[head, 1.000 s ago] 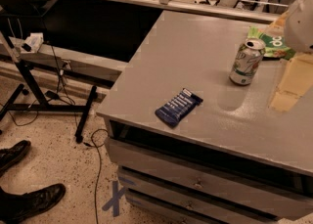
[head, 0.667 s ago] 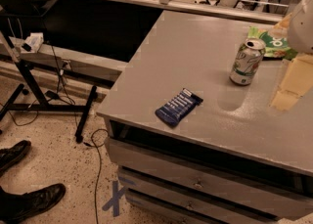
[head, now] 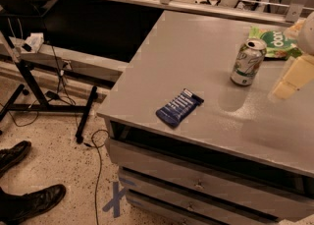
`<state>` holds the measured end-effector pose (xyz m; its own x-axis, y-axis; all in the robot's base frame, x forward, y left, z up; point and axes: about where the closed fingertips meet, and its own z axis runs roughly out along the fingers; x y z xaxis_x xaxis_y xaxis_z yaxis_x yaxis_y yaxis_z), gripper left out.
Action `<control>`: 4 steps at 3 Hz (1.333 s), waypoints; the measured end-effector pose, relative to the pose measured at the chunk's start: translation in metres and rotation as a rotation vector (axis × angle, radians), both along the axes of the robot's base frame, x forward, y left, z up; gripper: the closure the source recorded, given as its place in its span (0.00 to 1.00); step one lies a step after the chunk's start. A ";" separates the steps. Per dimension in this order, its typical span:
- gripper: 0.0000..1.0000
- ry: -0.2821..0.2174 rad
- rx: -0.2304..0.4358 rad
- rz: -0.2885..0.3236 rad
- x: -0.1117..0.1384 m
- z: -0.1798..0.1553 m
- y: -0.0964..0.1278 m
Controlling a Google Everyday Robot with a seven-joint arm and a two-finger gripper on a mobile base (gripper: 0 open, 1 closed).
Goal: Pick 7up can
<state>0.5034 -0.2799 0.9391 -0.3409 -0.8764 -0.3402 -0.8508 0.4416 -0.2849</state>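
The 7up can (head: 248,62) stands upright on the grey table (head: 196,47), toward its right side. It has a white-silver body with green markings and a silver top. My gripper (head: 293,77) is at the right edge of the view, a pale cream shape hanging just right of the can and apart from it. Most of the arm is cut off by the frame edge.
A flat green snack bag (head: 274,43) lies just behind the can. A dark blue snack packet (head: 179,107) lies near the table's front edge. Drawers sit below the tabletop. A person's black shoes (head: 29,202) and a stand with cables (head: 54,96) are on the floor at left.
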 end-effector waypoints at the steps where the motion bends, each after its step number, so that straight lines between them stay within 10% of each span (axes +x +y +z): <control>1: 0.00 -0.095 0.085 -0.039 0.038 -0.011 -0.017; 2: 0.00 -0.188 0.202 -0.089 0.071 -0.020 -0.034; 4: 0.00 -0.216 0.460 -0.150 0.101 -0.039 -0.017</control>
